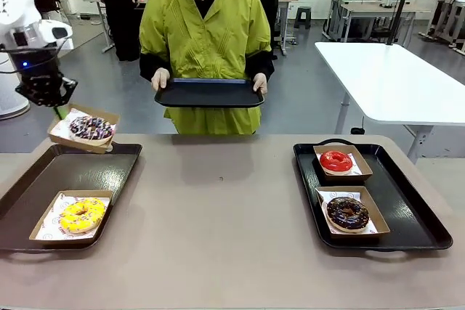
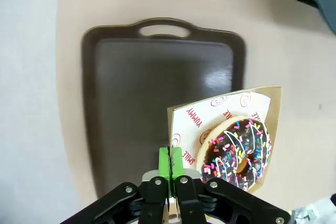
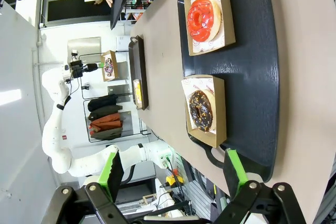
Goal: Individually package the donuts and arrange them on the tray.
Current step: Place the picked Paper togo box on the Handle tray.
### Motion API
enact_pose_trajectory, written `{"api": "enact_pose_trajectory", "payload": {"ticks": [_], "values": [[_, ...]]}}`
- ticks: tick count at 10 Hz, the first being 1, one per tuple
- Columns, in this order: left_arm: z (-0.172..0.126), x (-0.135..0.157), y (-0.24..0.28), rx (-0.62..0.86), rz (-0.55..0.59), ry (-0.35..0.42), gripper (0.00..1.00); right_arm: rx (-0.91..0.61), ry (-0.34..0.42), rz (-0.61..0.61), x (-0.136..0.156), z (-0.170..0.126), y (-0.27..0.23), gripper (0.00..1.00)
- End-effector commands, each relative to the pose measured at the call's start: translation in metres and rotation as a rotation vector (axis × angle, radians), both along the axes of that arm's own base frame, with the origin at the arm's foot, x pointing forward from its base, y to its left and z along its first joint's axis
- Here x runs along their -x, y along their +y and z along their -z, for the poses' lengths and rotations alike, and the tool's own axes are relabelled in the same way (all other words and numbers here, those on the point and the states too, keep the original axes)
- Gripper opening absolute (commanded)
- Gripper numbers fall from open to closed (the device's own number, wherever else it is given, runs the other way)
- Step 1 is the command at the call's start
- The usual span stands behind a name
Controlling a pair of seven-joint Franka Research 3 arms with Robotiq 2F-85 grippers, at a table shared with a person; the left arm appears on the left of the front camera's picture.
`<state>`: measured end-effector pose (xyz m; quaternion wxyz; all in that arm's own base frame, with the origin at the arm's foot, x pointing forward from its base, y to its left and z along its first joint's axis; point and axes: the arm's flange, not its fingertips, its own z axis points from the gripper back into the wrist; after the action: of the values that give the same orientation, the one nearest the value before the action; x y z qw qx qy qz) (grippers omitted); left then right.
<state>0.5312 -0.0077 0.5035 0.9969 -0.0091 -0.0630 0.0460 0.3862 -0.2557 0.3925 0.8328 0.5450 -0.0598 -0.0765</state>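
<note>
Left pincer (image 2: pixel 170 167), green pads pinched on a cardboard box (image 2: pixel 262 98) edge, lifts the sprinkled purple donut (image 2: pixel 236 153) above the glossy dark tray (image 2: pixel 157 66); right pincer (image 3: pixel 173 177) gapes wide off to the side of red donut (image 3: pixel 201 18) and chocolate donut (image 3: pixel 201 110); yellow donut (image 1: pixel 81 215) rests boxed.

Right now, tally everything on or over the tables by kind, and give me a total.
Donuts: 4 (purple-dark, yellow, red, chocolate)
Cardboard boxes: 4, one under each donut
Black trays: 3 (left, right, person's)
Total: 11
</note>
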Motion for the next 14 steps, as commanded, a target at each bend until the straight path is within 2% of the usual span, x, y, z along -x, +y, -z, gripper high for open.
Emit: {"api": "enact_pose_trajectory", "payload": {"ticks": [1,3,10,14], "values": [[0.017,0.000,0.016,-0.042,0.002,-0.011,0.01,-0.001,0.005,-0.012,0.000,-0.001,-0.002,1.00],[0.030,-0.004,0.023,-0.069,-0.015,0.013,0.01,-0.001,0.005,-0.012,0.000,-0.001,-0.002,1.00],[0.030,-0.002,0.024,-0.045,-0.018,0.024,0.01,-0.001,0.005,-0.012,0.000,-0.001,-0.002,1.00],[0.061,-0.020,0.041,-0.008,0.008,0.050,0.01,-0.001,0.005,-0.012,0.000,-0.001,-0.002,1.00]]}}
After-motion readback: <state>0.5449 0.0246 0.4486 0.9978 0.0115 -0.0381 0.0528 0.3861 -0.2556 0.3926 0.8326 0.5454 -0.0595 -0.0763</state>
